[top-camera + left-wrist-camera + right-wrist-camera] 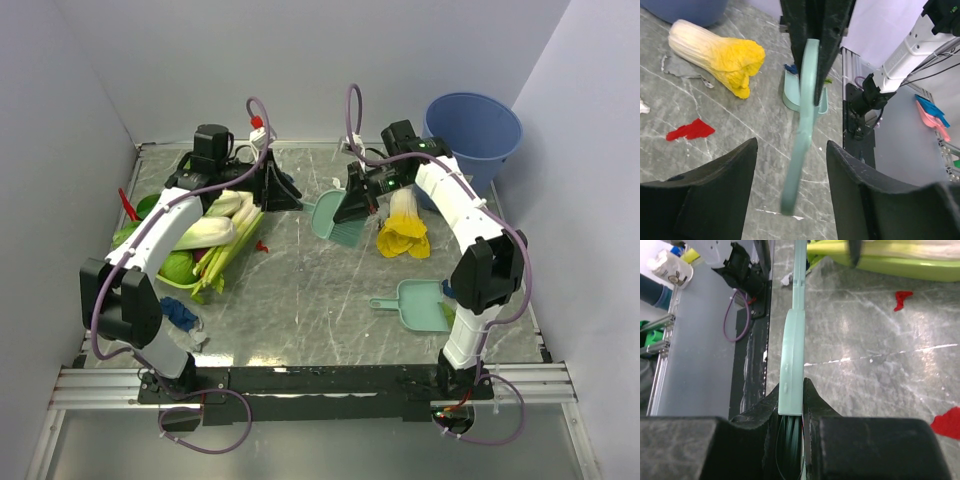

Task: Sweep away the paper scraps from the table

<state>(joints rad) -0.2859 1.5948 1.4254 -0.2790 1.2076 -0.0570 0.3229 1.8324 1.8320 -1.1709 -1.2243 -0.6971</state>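
Closest to my right wrist lens, my right claw (791, 390) is clamped on the head of the teal brush (792, 340). The bristles are pinched between its fingers and the handle sticks out ahead. That handle ends between the spread fingers of my left claw (791, 147), which grips nothing. I read this as a handover or a regrip (I can't be sure from these views). To do it well, I should close the left claw squarely on the handle before the right lets go, then tilt the bristles down to the table (320, 300).

For room, the blue bucket (475, 130) fills the far right corner and the leafy greens (205, 240) crowd the left side. The yellow vegetable (403, 228) lies just right of the brush, and the dustpan (420, 305) sits at the near right. The open lane runs through the middle.

The paper scraps (262, 244) are spread out: a red one just right of the greens, and a blue wad (180, 313) at the near left beside my left arm. I'd use short strokes toward the dustpan, staying shy of the walls.
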